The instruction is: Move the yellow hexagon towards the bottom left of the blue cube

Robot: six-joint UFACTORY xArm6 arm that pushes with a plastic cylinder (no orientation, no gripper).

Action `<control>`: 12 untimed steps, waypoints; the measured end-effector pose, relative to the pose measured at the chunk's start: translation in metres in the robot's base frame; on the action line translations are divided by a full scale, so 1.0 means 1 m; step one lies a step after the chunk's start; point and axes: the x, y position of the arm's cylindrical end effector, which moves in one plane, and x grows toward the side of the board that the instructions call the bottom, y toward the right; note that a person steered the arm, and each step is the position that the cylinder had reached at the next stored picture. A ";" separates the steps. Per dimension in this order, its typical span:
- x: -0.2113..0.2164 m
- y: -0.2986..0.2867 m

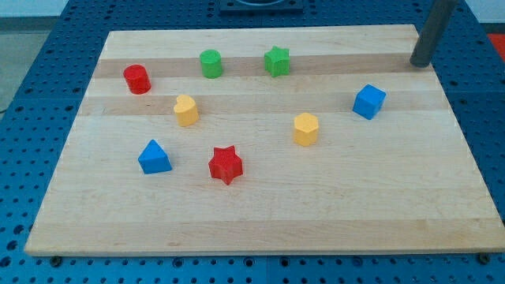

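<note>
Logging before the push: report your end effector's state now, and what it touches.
No gripper: my tip is a bare rod end, holding nothing, touching no block, near the board's top right, above and right of the blue cube, far from the yellow hexagon.

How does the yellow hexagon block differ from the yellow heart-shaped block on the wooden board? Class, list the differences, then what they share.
Shape: the yellow hexagon block has flat angled sides; the yellow heart-shaped block has rounded lobes.
Place: the hexagon lies towards the view's right, down-left of the blue cube; the heart lies left of centre, nearer the red cylinder.
Neighbour below: the heart has the blue triangular block down-left; the hexagon has none.
Shared: both yellow, upright, far from my tip.
</note>
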 end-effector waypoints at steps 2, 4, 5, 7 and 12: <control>-0.017 0.002; -0.025 0.002; -0.023 0.002; 0.028 -0.050; 0.027 -0.086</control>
